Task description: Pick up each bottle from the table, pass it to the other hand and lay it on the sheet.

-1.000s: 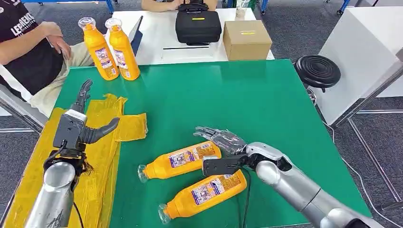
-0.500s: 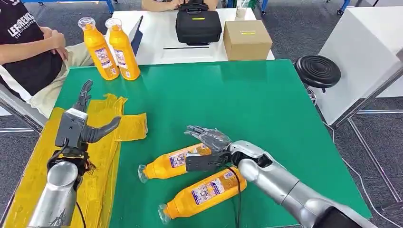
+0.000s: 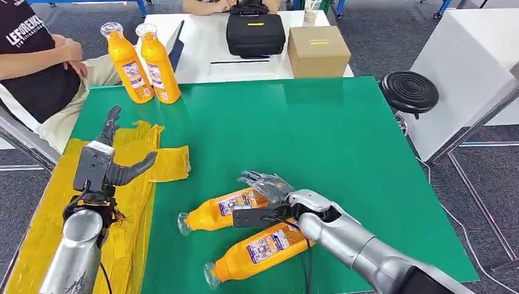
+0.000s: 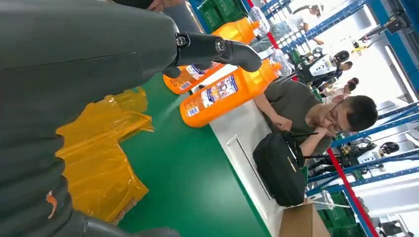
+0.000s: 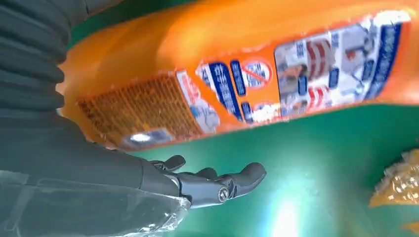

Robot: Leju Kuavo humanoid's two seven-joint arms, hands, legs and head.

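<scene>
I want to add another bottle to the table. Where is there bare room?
Free: the green table from the standing bottles to its right edge. Crowded: the near middle, where the right hand reaches over two lying bottles, and the yellow sheet under the left hand.

Four orange bottles with clear caps and white-blue labels. Two stand upright side by side at the far left corner of the green tabletop (image 3: 343,135): left standing bottle (image 3: 128,64), right standing bottle (image 3: 158,64). Two lie on their sides near the front edge, roughly parallel, caps pointing left: far lying bottle (image 3: 221,211), near lying bottle (image 3: 256,251). Crumpled yellow sheet (image 3: 131,184) covers the left side of the tabletop, no bottle on it.
</scene>
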